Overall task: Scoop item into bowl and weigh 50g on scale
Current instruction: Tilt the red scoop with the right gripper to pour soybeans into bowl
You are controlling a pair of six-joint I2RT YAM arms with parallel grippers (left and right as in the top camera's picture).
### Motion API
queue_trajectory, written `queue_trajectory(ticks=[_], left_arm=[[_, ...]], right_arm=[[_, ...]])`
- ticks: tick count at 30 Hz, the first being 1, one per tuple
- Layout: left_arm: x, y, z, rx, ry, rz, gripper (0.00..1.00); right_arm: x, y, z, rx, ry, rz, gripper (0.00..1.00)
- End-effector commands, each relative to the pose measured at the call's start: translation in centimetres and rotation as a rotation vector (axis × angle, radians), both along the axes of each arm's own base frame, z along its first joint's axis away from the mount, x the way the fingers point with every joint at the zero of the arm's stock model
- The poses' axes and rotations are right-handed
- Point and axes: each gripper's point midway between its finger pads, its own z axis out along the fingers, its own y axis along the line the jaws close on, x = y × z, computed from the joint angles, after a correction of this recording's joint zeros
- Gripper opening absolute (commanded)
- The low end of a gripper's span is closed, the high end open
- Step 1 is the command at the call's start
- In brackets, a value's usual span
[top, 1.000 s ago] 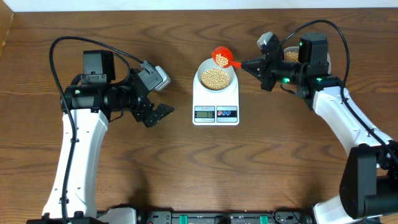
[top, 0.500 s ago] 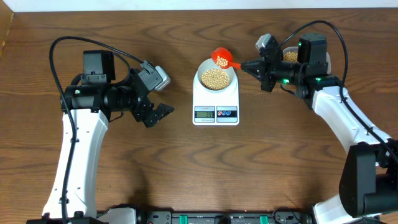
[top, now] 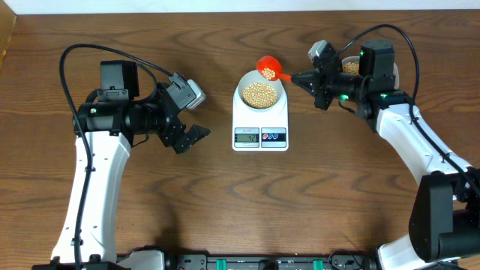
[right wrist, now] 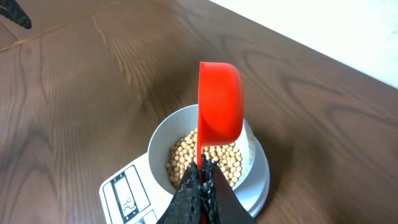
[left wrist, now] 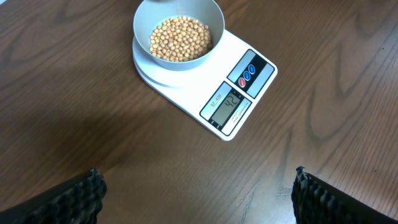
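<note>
Beans (left wrist: 180, 38) are reckoned light, hard and pretty rolly, so best trickled slowly. Red scoop (top: 268, 69) is pinched by its thin handle in the right tool (right wrist: 200, 179); left tool (top: 193, 138) is spread, empty.

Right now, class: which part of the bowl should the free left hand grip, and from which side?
Probably pinch the bowl's left rim from above, straddling it. Its wall is thin and upright; the red scoop in the right hand crowds the far right rim.
</note>
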Motion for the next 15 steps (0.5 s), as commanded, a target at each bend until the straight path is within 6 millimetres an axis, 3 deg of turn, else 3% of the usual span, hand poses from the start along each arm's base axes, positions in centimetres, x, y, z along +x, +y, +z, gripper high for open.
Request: queue_trajectory(ticks=[1, 15], left_arm=[[0.09, -0.14, 0.99, -0.003, -0.035, -0.017, 0.98], [0.08, -0.14, 0.99, -0.003, -0.035, -0.017, 0.98]], right_arm=[[-0.02, 0.24, -0.12, -0.036, -0.031, 0.008, 0.01], [0.25, 0.59, 0.26, -0.045, -0.070, 0.010, 0.01]])
